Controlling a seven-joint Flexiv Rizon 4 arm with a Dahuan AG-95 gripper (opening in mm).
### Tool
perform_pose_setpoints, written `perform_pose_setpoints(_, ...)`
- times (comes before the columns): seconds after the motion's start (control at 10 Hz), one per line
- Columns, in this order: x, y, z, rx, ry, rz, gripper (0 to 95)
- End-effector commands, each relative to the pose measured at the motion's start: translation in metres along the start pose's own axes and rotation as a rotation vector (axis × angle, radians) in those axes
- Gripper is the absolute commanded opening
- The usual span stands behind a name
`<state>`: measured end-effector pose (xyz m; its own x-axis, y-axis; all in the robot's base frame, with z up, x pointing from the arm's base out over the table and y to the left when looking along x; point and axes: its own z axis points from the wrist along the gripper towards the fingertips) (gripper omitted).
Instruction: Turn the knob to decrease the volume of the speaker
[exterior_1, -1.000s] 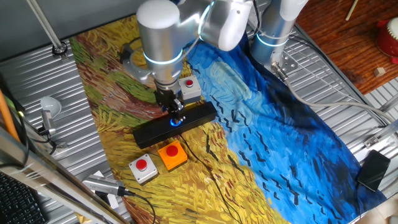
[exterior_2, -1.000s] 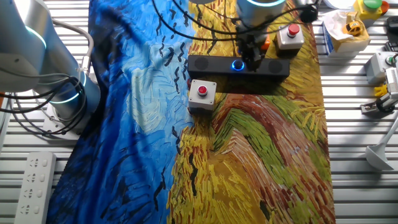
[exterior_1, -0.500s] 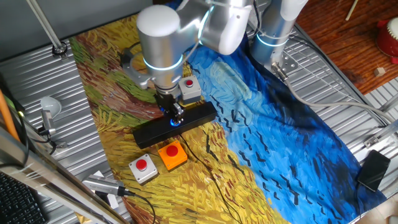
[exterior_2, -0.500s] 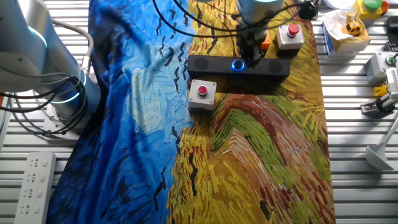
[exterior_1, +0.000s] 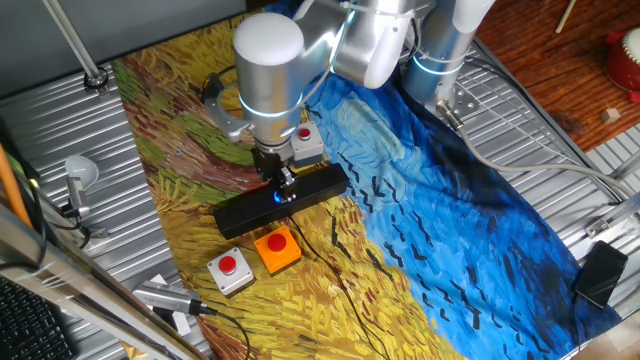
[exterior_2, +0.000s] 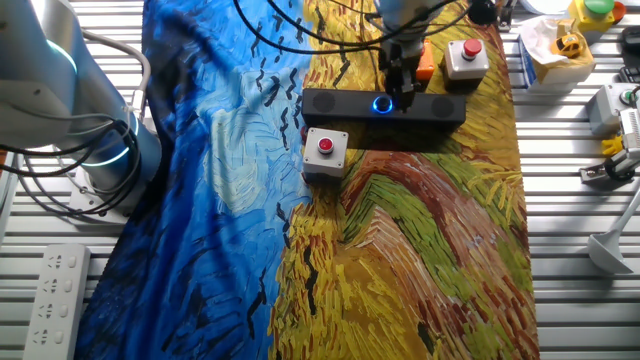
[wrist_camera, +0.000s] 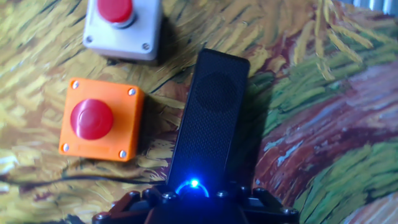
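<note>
The speaker is a long black bar lying on the painted cloth; it also shows in the other fixed view and in the hand view. The knob glows blue at its middle, seen too in the other fixed view and at the bottom of the hand view. My gripper points straight down onto the knob, with dark fingers on both sides of the blue ring. It looks shut on the knob, and only part of the dial is hidden under the hand.
An orange button box and a grey button box stand in front of the speaker. Another grey button box stands right behind it, close to the hand. Black cables cross the cloth.
The arm's wrist and upper link have swung to the right while the fingers stay on the knob. The speaker has not moved.
</note>
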<state>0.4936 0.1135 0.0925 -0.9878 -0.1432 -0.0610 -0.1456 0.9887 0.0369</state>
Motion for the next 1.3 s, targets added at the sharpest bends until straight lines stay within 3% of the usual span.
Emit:
perform_pose_setpoints(0.1, 0.0, 0.0, 0.0, -0.038, 0.006, 0.081, 57.0)
perform_pose_setpoints(0.6, 0.01, 0.002, 0.021, -0.046, 0.011, 0.118, 57.0)
perform_pose_setpoints(0.7, 0.012, 0.003, 0.023, -0.045, 0.012, 0.118, 38.0)
perform_pose_setpoints(1.3, 0.016, 0.004, 0.025, -0.043, 0.015, 0.121, 38.0)
